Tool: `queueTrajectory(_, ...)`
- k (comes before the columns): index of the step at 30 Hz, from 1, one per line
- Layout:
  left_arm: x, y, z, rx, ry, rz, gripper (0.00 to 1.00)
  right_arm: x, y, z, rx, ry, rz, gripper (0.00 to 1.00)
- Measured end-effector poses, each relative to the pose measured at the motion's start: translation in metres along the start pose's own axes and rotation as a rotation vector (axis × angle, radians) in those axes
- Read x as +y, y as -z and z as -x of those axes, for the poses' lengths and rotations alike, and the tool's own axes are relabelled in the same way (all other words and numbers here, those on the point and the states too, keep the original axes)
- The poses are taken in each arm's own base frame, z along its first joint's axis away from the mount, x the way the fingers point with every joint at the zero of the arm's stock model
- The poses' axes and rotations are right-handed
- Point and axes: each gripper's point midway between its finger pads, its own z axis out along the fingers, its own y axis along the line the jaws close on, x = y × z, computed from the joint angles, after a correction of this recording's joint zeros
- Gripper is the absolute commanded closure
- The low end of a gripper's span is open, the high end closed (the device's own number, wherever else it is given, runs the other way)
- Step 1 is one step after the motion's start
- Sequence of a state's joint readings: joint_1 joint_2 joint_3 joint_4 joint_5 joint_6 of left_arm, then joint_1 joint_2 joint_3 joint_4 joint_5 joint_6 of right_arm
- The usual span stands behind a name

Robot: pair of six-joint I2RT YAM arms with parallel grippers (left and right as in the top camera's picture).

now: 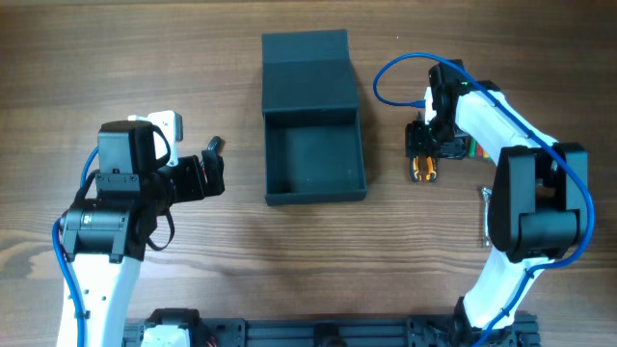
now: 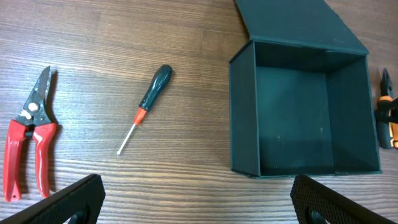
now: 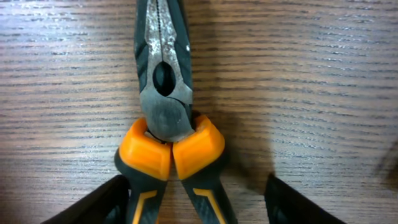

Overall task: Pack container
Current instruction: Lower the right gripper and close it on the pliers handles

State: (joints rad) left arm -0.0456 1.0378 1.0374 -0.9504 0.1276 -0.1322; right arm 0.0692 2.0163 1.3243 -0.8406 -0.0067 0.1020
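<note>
The dark teal-grey container [image 1: 315,197] sits at the table's middle, empty, its flap lid [image 1: 307,60] folded open at the far side. It also shows in the left wrist view [image 2: 244,112]. My right gripper [image 1: 424,157] is low over orange-handled pliers [image 1: 423,172] to the right of the container. In the right wrist view the pliers [image 3: 166,118] lie flat on the wood. The open fingers [image 3: 196,205] straddle the handles, the right finger well apart from them. My left gripper [image 2: 199,208] [image 1: 214,173] is open and empty, left of the container.
Red-handled shears [image 2: 28,143] and a dark-handled screwdriver [image 2: 148,99] lie on the wood left of the container. A thin metal tool [image 1: 485,217] lies by the right arm's base. Something red and green [image 1: 474,149] shows partly under the right arm.
</note>
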Motion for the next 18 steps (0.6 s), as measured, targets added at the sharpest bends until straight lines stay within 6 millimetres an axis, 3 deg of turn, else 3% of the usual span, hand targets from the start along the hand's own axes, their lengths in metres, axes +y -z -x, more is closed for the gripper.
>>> queueTrajectory(5, 0.0000, 0.0000, 0.0000, 0.000, 0.000, 0.000, 0.00, 0.0002, -0.0001, 0.0001, -0.001, -0.002, 0.001, 0.50)
queueTrajectory(13, 0.0000, 0.0000, 0.0000, 0.000, 0.000, 0.000, 0.00, 0.0016, -0.0001, 0.0011, -0.004, -0.002, 0.009, 0.53)
queueTrajectory(18, 0.0000, 0.0000, 0.0000, 0.000, 0.000, 0.000, 0.00, 0.0016, -0.0001, 0.0013, -0.005, -0.002, 0.009, 0.66)
